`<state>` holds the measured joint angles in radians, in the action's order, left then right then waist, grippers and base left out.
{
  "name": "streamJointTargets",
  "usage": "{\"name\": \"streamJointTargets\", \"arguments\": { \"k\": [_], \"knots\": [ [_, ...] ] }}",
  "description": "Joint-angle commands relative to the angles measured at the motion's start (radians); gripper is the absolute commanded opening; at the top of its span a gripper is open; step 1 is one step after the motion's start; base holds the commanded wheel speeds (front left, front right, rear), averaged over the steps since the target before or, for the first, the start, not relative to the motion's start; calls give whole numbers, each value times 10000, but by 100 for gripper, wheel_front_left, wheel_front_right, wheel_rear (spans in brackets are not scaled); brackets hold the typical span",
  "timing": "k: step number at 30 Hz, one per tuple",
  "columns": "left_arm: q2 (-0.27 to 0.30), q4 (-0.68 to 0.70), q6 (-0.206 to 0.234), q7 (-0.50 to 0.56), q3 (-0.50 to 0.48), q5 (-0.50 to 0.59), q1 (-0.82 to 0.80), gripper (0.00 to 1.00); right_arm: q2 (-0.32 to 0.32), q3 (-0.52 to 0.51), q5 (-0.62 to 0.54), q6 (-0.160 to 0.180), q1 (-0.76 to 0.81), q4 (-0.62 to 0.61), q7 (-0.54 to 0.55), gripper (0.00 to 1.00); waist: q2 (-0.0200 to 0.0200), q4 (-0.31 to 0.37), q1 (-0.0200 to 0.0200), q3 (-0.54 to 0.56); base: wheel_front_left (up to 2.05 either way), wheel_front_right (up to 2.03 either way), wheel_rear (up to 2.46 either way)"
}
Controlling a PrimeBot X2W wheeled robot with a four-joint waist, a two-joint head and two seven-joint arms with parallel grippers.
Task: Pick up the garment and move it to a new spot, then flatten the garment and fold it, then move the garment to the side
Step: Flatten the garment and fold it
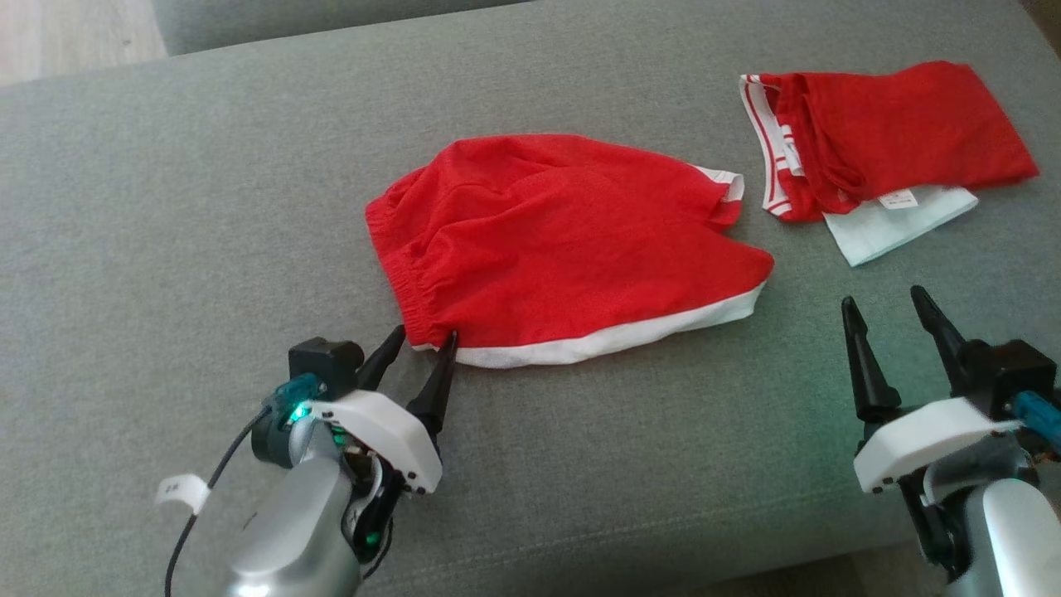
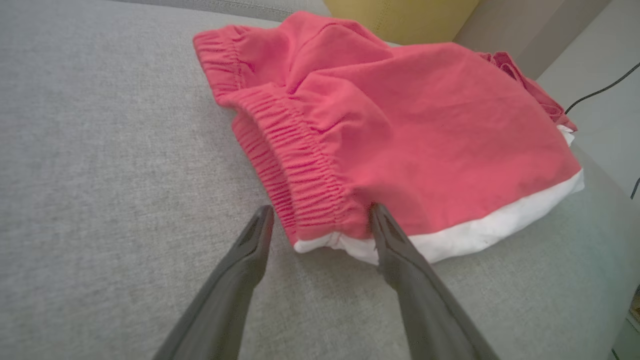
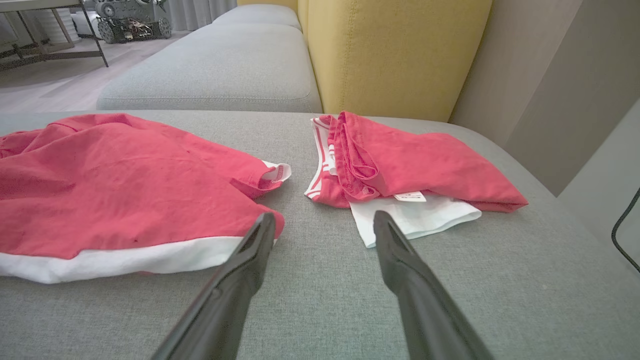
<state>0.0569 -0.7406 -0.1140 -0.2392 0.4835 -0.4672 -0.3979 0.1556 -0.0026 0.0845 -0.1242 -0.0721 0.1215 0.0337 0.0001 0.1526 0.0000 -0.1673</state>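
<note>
Noted grey sofa cushion [image 1: 207,207] as work surface; pale floor [image 1: 66,33] beyond its far left corner, yellow backrest [image 3: 395,55] behind. Recorded red shorts [image 1: 564,240] at cushion centre, lying mostly flat and lightly rumpled, with gathered elastic waistband toward the left and white hem band along the near edge. Logged folded red garment [image 1: 903,133] with white striped trim, apart to the right, white fabric beneath. Found left gripper [image 1: 426,333] with jaws released, straddling the waistband's near corner, one finger touching the hem. Found right gripper [image 1: 883,297] with jaws released, over bare cushion near the folded garment.
</note>
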Motion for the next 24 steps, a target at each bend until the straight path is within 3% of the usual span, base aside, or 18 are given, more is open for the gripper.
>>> {"name": "streamJointTargets", "arguments": {
  "k": [1, 8, 10, 24],
  "knots": [
    [137, 112, 6, -97, -222, 61, -437, 100, 17, 154, -97, -65, -344, -307, -139, 100, -1, 45, 0, -21, 0, 0, 0],
    [86, -592, -49, -135, -73, -66, -680, 100, -113, 116, -112, -65, -426, -67, -180, 100, -1, 92, 0, -52, 0, 0, 0],
    [70, -710, -67, -142, -22, -118, -757, 0, -164, 139, -96, -65, -481, 38, -199, 100, -1, 59, 0, -73, 0, 0, 0],
    [42, 72, 253, -221, -390, -17, -1064, 0, -522, 1045, 505, -65, -1307, 1641, -286, 100, -1, -429, 0, -371, 0, 0, 0]
  ]
}}
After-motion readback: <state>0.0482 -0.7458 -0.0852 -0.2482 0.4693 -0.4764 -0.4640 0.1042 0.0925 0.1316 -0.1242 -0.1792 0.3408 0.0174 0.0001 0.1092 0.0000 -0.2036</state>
